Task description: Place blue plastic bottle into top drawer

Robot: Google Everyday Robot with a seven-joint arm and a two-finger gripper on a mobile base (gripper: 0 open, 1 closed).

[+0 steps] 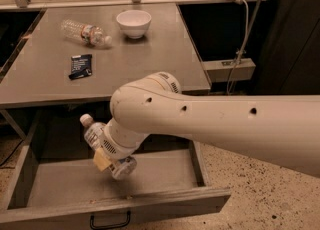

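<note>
Bottle (94,135) hangs tilted at lower left of frame, white cap up-left and base down-right, over the open drawer (170,205). Gripper (107,158) is closed around the bottle's body (one yellowish finger pad shows against it), with the arm reaching in from the right. On the table (150,59), upper left: a clear bottle (85,31) on its side, a white bowl (133,22), a black packet (80,66).

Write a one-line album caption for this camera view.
The robot's claw, low over the open top drawer, grips the tilted blue plastic bottle, cap pointing up-left, not yet set down.
</note>
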